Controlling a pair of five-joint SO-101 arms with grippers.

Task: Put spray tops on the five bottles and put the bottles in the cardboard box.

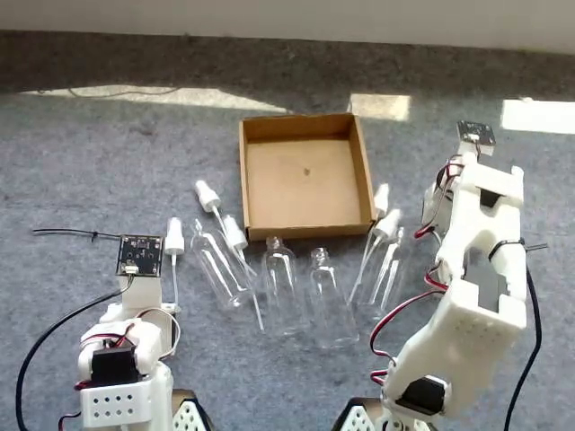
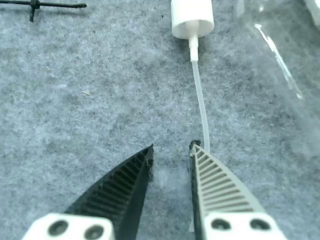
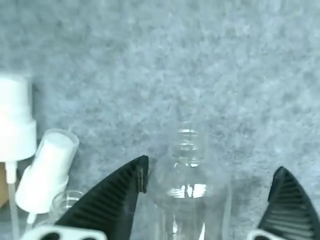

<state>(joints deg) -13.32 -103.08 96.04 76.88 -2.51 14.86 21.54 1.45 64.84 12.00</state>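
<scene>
Sitting at the capping step, probably: bottles (image 1: 278, 283) lying on the carpet (image 1: 90, 162) near the box (image 1: 243, 180), none inside. Left claw (image 2: 171, 150) partly open, gripping nothing, tube (image 2: 200, 100) of a spray top (image 2: 192, 20) just beside 1 tip. Right claw (image 3: 212, 166) wide open around a bottle (image 3: 189, 192), not clamped. Next up, likely: closing on both, then threading tube into neck.

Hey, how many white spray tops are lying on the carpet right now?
5. One top lies farthest left. Two lie off the box's left front corner, and two at its right front corner. The right arm may hide more.
</scene>
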